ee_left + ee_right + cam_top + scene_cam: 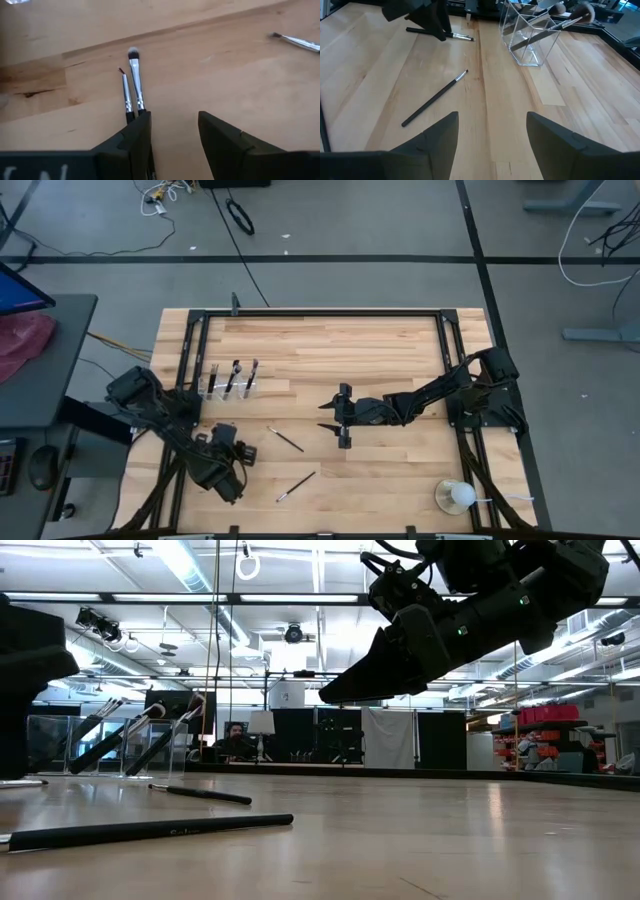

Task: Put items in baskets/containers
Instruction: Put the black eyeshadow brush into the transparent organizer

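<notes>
So the left gripper (pixel 232 442) is parked lower left of the high view, jaws partly open and empty, over two brushes (pixel 134 80) whose handles run straight under its left finger. The right gripper (pixel 341 416), partly open mid-frame, is farther off, and the clear holder (pixel 230 385) sits just above the left one on the tabletop (pixel 380 340).

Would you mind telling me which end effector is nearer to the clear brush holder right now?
Left. The left end effector sits just below the clear brush holder near the table's left edge, while the right end effector hovers open around mid-table, well off to the holder's right.
</notes>
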